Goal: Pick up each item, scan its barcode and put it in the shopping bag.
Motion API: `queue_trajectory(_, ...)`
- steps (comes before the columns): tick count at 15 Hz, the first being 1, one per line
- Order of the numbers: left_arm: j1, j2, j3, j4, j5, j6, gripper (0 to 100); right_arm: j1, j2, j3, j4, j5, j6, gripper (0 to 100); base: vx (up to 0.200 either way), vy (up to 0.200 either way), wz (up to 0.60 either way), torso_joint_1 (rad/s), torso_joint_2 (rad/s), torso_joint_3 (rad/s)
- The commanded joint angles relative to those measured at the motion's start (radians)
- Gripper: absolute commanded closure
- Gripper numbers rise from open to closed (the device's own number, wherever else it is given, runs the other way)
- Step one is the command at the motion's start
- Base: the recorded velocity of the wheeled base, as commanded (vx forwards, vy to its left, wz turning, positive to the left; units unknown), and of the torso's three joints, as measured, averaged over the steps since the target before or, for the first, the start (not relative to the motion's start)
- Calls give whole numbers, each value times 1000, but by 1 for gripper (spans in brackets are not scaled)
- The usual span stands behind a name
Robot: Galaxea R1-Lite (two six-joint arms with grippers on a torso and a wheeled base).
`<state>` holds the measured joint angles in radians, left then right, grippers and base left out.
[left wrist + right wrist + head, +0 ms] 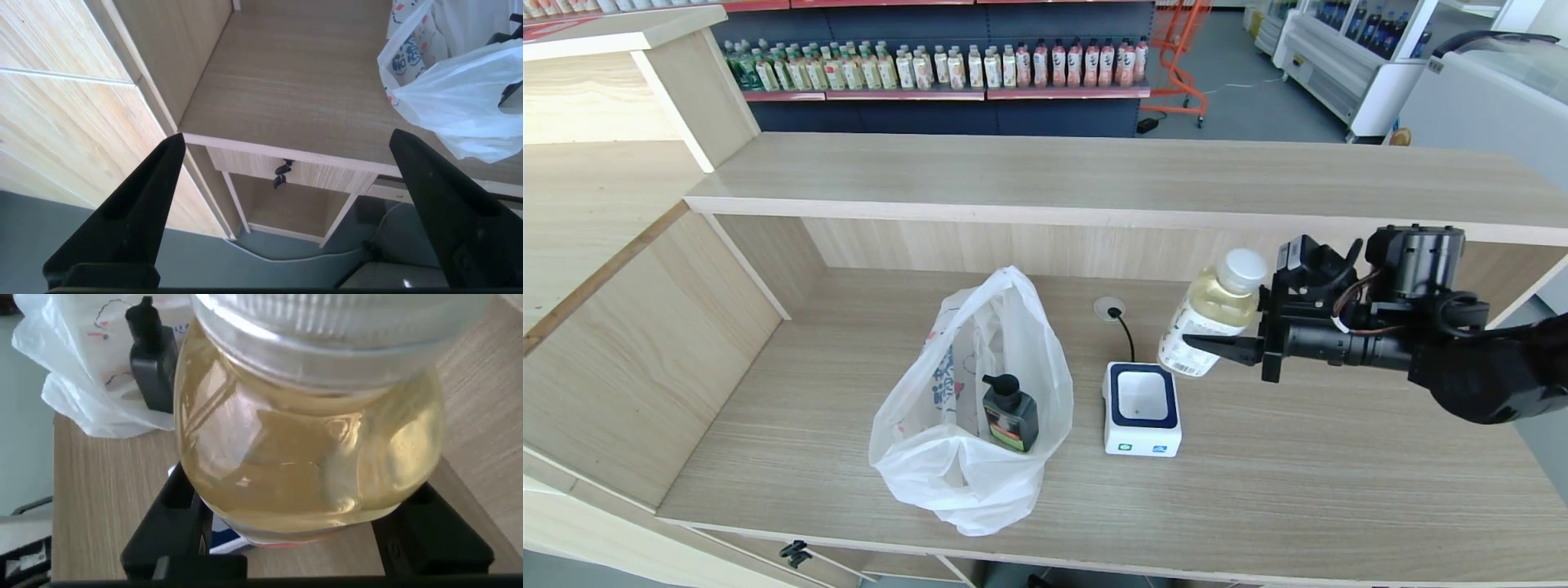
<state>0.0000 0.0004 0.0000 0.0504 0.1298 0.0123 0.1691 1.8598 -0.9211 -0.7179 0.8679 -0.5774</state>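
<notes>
Shopping bag (968, 408) stands open on the near half of the bench (1298, 506), white and crumpled, its mouth upward. Inside it sits 1 dark pump bottle (1009, 415), upright, so by my reading 1 item is already bagged.

Just to the bag's right lies the scanner (1141, 407), a white block with a blue-framed window facing up; its cable (1125, 331) runs back to a hole in the bench top.

Above and slightly beyond the scanner's right corner hangs the drink bottle (1213, 314), pale yellow, tilted with its white cap up and away and its labelled base lowest. It touches nothing but the pincer. I judge the scan to be the step in hand, with the drop into the bag left to do.

The left pincer (282, 212) hangs off the bench's near front edge beside the bag, fingers spread wide, holding nothing. The right pincer (1217, 331) is clamped on the drink bottle's body, 1 finger (176, 531) on each side.

Far behind, shelves of bottles (931, 65) line the shop wall.
</notes>
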Motion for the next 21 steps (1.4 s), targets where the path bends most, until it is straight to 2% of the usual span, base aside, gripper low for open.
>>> queue_trajectory(1,0,0,0,0,1,0,0,-22,-185,53,-3,-20,214,100,0,0,0,0,0,0)
queue_trajectory(3,0,0,0,0,1,0,0,16,-235,100,-3,-105,412,100,0,0,0,0,0,0)
queue_trajectory(5,0,0,0,0,1,0,0,26,-248,136,-6,-179,522,100,0,0,0,0,0,0)
queue_trajectory(7,0,0,0,0,1,0,0,26,-254,172,-20,-190,604,100,0,0,0,0,0,0)
queue_trajectory(13,0,1,0,0,1,-2,0,49,-255,174,-48,-196,697,100,0,33,0,0,0,0)
queue_trajectory(15,0,0,0,0,1,-2,0,89,-251,149,-48,-231,735,100,0,200,0,-5,0,5)
queue_trajectory(18,0,0,0,0,1,-2,0,148,-215,100,-48,-282,778,100,0,0,0,0,0,0)
queue_trajectory(21,0,0,0,0,1,-2,0,270,-126,31,-48,-446,852,100,0,0,0,0,0,0)
